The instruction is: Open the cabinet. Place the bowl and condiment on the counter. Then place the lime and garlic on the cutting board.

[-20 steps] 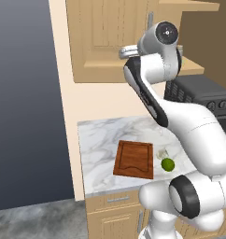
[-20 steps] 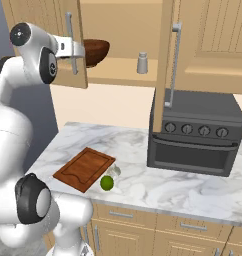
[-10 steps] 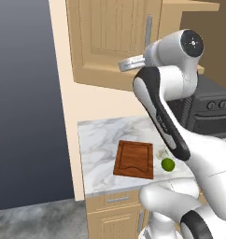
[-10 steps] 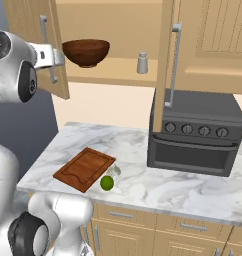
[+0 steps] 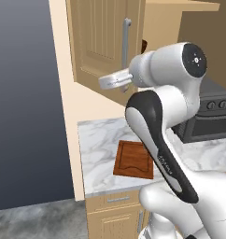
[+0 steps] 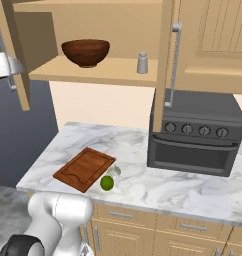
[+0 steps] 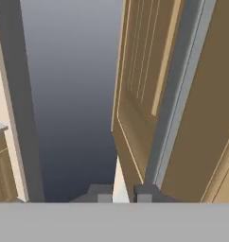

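Observation:
The cabinet's left door (image 5: 103, 42) stands swung wide open, its grey bar handle (image 5: 126, 46) facing out. My gripper (image 5: 105, 82) is at the handle's lower end, jaws partly open. In the hand view the handle (image 7: 175, 104) runs down to my right fingertip (image 7: 144, 194); whether it is pinched I cannot tell. On the open shelf sit the brown bowl (image 6: 86, 51) and the grey condiment shaker (image 6: 142, 62). Below, the cutting board (image 6: 84, 168) lies on the marble counter (image 6: 158, 187), with the lime (image 6: 107, 183) and the garlic (image 6: 113, 171) just off its right corner.
A dark toaster oven (image 6: 198, 132) stands on the counter under the open right cabinet door (image 6: 213, 45), whose handle (image 6: 173, 65) hangs in front of it. Low cabinets with drawers (image 6: 143, 227) sit under the counter. A dark open space (image 5: 26, 102) lies to the left.
The left cabinet door has swung further open to the left, uncovering the bowl. My hand has travelled left with it, and the jaws have closed somewhat.

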### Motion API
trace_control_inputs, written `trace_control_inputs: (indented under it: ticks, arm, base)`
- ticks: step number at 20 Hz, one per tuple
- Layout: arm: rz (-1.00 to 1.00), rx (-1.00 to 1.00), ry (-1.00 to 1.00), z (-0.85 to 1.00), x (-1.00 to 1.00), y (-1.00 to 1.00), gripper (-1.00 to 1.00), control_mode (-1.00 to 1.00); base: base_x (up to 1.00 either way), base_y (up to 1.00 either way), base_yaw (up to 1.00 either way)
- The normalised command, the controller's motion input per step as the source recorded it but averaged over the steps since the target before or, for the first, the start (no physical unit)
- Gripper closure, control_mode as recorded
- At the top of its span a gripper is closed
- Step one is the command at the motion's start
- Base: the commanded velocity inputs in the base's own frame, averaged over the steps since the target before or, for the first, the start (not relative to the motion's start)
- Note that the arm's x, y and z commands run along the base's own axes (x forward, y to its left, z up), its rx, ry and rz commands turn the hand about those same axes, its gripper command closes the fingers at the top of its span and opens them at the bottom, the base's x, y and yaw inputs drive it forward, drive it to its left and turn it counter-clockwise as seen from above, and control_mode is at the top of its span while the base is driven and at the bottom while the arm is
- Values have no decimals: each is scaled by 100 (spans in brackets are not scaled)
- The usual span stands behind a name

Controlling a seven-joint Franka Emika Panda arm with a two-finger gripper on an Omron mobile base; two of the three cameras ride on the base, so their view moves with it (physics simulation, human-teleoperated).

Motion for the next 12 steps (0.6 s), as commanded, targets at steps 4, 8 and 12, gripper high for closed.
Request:
trace_control_inputs:
  ticks: [4,8,12]
  arm:
    - [0,17,-1,29,-88,-6,-100,-100]
    - [0,33,-8,31,-99,-89,-100,-100]
    - [0,42,1,39,-26,-100,-100,-100]
  base:
    - [0,0,0]
    - [0,0,0]
    - [0,0,0]
